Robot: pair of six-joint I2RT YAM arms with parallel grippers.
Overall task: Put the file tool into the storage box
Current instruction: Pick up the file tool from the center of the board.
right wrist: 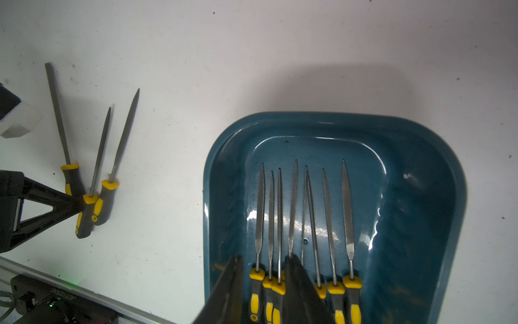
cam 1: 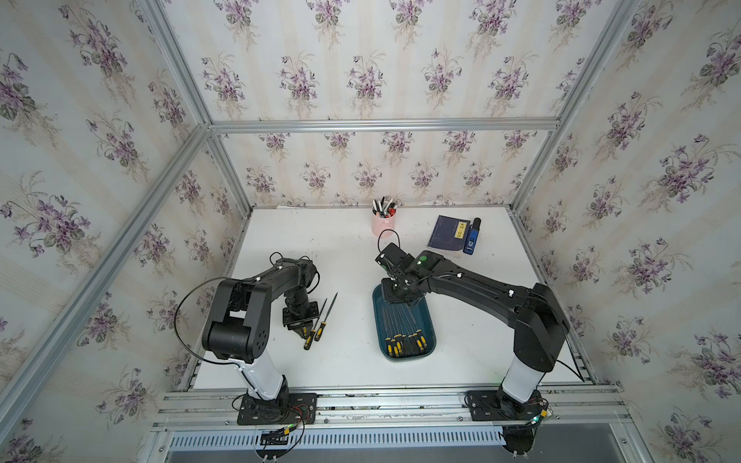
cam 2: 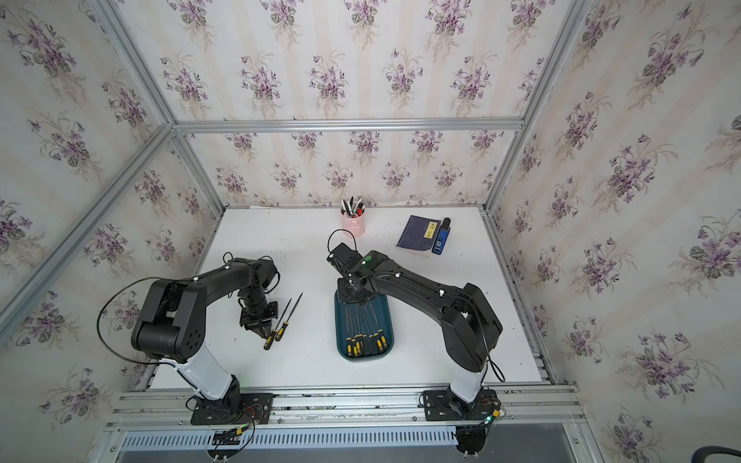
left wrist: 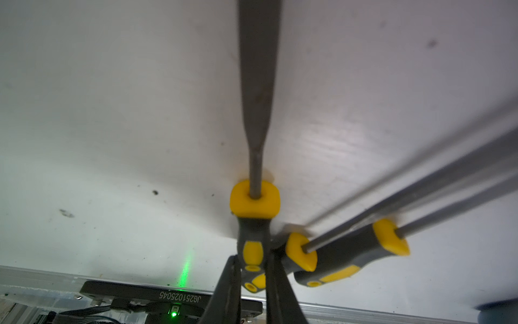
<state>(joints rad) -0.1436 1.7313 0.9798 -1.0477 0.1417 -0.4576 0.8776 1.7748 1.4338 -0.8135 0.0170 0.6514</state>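
Note:
Three file tools with grey and yellow handles lie close together on the white table left of centre. My left gripper (left wrist: pixel 253 269) is shut on the handle of the flat file tool (left wrist: pixel 259 70); the other two files (cam 1: pixel 322 320) lie right beside it. The storage box (cam 1: pixel 431 320), a shallow dark teal tray (right wrist: pixel 308 117), sits right of centre with several files (right wrist: pixel 293 210) laid side by side in it. My right gripper (right wrist: pixel 265 277) hovers over the box's far end, open, with nothing between its fingers.
A pink pen cup (cam 1: pixel 383 222) stands at the back centre. A dark blue booklet (cam 1: pixel 447 236) and a blue device (cam 1: pixel 472 238) lie at the back right. An aluminium rail (cam 1: pixel 381 395) runs along the table's front edge.

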